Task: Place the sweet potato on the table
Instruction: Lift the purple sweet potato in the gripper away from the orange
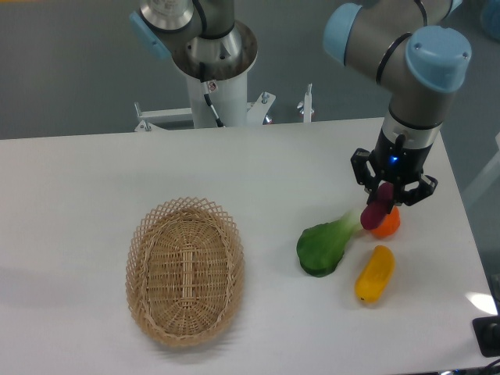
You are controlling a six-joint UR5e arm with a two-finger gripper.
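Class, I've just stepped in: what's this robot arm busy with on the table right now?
The claw grips the sweet potato, tilted, over the right side of the table, right by an orange. Whether it touches the table is unclear. A leafy green vegetable and a yellow vegetable lie nearby; a wicker basket sits empty to the left.

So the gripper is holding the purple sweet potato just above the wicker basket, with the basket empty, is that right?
Not quite. The gripper does hold the sweet potato, but not above the wicker basket; it is held at the right side of the table, over the orange fruit. The basket is empty, as the camera view shows.
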